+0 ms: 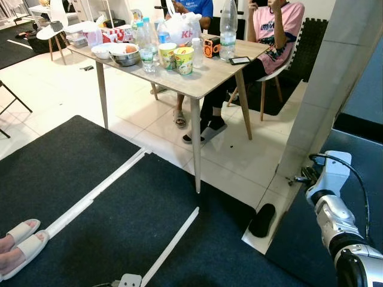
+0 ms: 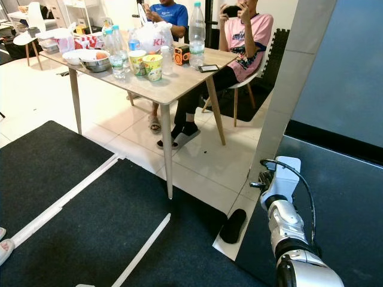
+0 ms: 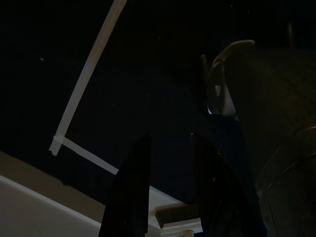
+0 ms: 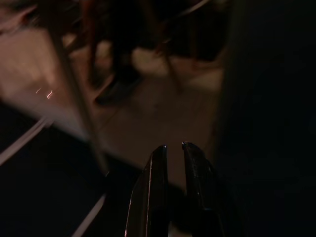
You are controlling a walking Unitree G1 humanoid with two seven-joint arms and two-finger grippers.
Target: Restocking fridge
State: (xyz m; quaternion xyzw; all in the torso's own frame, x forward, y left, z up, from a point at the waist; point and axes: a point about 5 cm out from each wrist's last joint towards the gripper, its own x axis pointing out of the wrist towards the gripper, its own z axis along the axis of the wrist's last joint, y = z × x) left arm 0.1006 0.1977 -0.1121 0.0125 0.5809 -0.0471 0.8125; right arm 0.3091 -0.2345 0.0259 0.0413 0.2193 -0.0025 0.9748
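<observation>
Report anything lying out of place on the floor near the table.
A black slipper lies alone at the dark mat's edge beside the grey pillar, with no partner near it. Nothing is spilled; the bottles and cups on the table stand upright.

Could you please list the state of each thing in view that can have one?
Large water bottle: upright, capped, on the table.
Noodle cups: upright, lids on.
Phone: lying flat.
Left gripper: jaws apart, empty.
Right gripper: jaws nearly closed, empty.
</observation>
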